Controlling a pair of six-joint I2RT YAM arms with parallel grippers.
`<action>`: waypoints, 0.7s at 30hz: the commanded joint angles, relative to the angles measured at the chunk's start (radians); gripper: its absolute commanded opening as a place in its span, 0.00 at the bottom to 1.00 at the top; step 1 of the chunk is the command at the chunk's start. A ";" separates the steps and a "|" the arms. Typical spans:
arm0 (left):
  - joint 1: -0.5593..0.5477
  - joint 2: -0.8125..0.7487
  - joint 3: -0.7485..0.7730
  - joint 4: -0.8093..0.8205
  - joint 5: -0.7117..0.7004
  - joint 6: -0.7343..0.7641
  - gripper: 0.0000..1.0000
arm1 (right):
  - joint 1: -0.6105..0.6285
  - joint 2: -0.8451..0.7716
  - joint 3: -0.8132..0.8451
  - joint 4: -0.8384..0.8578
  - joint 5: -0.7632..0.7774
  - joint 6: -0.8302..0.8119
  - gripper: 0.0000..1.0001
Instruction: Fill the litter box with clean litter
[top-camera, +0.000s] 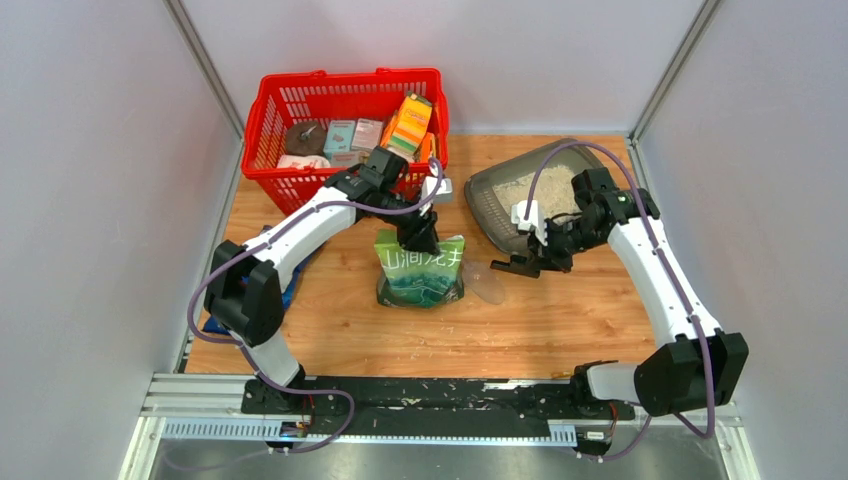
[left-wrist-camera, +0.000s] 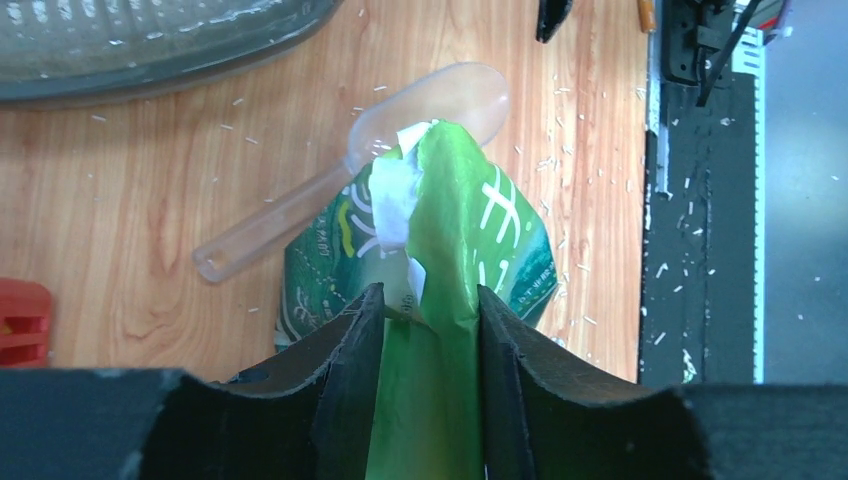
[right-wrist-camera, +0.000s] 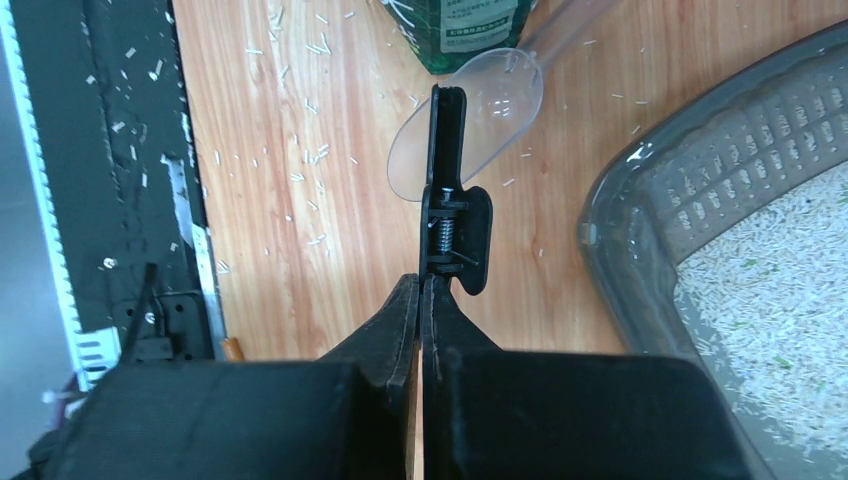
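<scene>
Top external view: litter box (top-camera: 480, 195) sits at far right corner of surface (top-camera: 560, 320), turned at an angle, w/ pale litter (top-camera: 545, 195) spread over part of its floor. Red basket (top-camera: 275, 110) stands at far left corner, full of boxes and packs. Green pouch (top-camera: 425, 270) stands upright about mid-surface. Clear plastic scoop (top-camera: 487, 283) lies flat just beside it, on the side toward the right edge.

L end effector (top-camera: 418, 235) is down on the pouch's top edge. Left wrist view: fingers stand apart w/ the crumpled green top btwn them; can't tell whether they press it or are slack around it.

R end effector (top-camera: 540, 262) hangs btwn pouch and litter box, over the scoop's bowl. Right wrist view: fingers clenched tight on handle of a black spring clip (right-wrist-camera: 450, 170), which sticks out past the tips; the clip's own mouth is closed w/ nothing in it.

Stray grains (right-wrist-camera: 300, 150) are scattered on the wood around scoop and pouch, and on the black rail at the near edge.
</scene>
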 joint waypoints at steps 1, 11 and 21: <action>-0.004 -0.052 0.056 0.096 -0.077 0.028 0.50 | -0.005 -0.012 0.031 -0.019 -0.081 0.116 0.00; -0.044 -0.165 0.223 0.088 -0.064 0.073 0.66 | -0.002 -0.093 0.045 0.190 -0.181 0.297 0.00; -0.136 -0.199 0.074 0.136 -0.065 0.037 0.66 | 0.100 -0.167 0.006 0.454 -0.144 0.382 0.00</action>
